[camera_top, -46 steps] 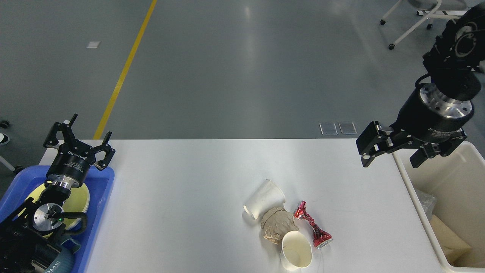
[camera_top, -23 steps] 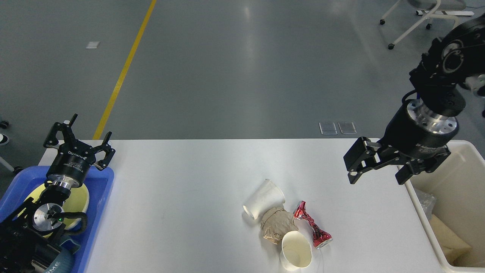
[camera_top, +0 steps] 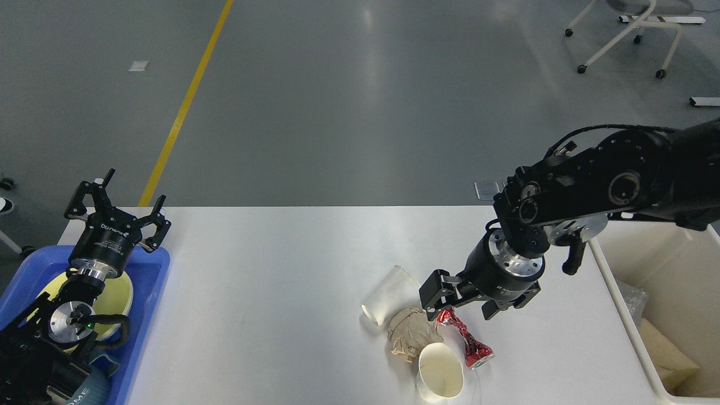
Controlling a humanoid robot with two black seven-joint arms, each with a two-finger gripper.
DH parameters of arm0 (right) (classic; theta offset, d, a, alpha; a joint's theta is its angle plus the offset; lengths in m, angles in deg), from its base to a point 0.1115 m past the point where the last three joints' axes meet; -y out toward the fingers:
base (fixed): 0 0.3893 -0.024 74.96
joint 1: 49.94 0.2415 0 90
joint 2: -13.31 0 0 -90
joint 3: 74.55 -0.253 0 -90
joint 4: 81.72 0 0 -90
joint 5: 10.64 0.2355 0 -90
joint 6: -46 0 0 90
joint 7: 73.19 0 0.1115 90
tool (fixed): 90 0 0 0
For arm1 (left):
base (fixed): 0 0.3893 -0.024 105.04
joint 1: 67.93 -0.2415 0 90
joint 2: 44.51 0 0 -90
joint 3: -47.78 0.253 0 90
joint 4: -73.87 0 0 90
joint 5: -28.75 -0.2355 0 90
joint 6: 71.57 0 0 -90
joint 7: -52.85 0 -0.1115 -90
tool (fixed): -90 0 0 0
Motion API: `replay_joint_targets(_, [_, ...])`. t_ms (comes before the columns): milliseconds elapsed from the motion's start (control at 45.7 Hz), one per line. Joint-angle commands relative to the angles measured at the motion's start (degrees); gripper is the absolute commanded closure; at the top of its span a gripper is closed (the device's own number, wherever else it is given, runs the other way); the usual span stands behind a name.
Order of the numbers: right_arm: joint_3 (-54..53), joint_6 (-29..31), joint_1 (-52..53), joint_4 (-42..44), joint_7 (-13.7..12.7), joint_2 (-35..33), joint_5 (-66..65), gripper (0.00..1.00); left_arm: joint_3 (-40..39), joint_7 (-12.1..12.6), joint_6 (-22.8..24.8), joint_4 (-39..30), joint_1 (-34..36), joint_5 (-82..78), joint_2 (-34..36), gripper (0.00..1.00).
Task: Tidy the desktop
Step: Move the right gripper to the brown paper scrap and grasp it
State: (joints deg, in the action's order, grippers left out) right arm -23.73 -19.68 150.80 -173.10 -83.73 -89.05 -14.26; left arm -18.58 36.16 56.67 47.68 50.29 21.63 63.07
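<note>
**Robot arm reaches over litter on white worktop**

The white, smooth, faintly glossy worktop (camera_top: 270,270), rounded at its corners, filled the lower middle of the head view above a grey floor crossed by a yellow line (camera_top: 185,101). A cream plastic bin (camera_top: 619,292) stood against its right edge, and a blue plastic tray (camera_top: 154,298) holding a pale yellow plate (camera_top: 119,295) sat at its left edge.

The right arm stretched in from the right, over the bin's far corner, its right gripper (camera_top: 462,304) lowered over the litter with its two fingers spread apart over the upper end of a crushed red can (camera_top: 466,336). Whether the fingers touched the can could not be told. The left gripper (camera_top: 115,205) stood above the far end of the tray, its fingers splayed wide and holding nothing.

The litter lay clustered near the worktop's front edge: a white paper cup (camera_top: 391,293) on its side, a crumpled wad of brown paper (camera_top: 409,333) touching it, a second paper cup (camera_top: 439,371) with its mouth facing the camera, and the twisted, shiny can just beside them on the right.
</note>
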Motion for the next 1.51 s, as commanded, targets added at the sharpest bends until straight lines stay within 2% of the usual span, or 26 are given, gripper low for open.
replay_joint_targets(0, [-2.5, -4.2, -5.7, 5.1, -1.4, 5.9, -2.1, 0.00, 0.0, 0.0, 0.0, 0.0, 0.0, 0.0, 0.0, 0.04])
replay_joint_targets(241, [-2.9, -4.6, -15.7, 21.1, -1.4, 17.5, -3.1, 0.00, 0.0, 0.0, 0.0, 0.0, 0.0, 0.0, 0.0, 0.04])
replay_joint_targets(569, [-2.0, -4.7, -26.3, 32.4, -1.4, 20.7, -9.5, 0.00, 0.0, 0.0, 0.0, 0.0, 0.0, 0.0, 0.0, 0.04])
replay_joint_targets(875, [-1.6, -4.5, -28.7, 32.3, -1.4, 22.0, -12.1, 0.01, 0.0, 0.0, 0.0, 0.0, 0.0, 0.0, 0.0, 0.04])
replay_joint_targets(1247, [-1.4, -8.1, -31.5, 32.7, -1.4, 22.2, -15.8, 0.03, 0.0, 0.0, 0.0, 0.0, 0.0, 0.0, 0.0, 0.04])
replay_joint_targets(1378, [-1.3, -9.7, -31.8, 32.7, -1.4, 22.2, -15.8, 0.11, 0.0, 0.0, 0.0, 0.0, 0.0, 0.0, 0.0, 0.04])
replay_joint_targets(1443, [-1.3, -10.4, -31.8, 32.7, -1.4, 22.2, -15.8, 0.19, 0.0, 0.0, 0.0, 0.0, 0.0, 0.0, 0.0, 0.04])
replay_joint_targets(1487, [-1.3, -10.7, -31.8, 32.7, -1.4, 22.2, -15.8, 0.21, 0.0, 0.0, 0.0, 0.0, 0.0, 0.0, 0.0, 0.04])
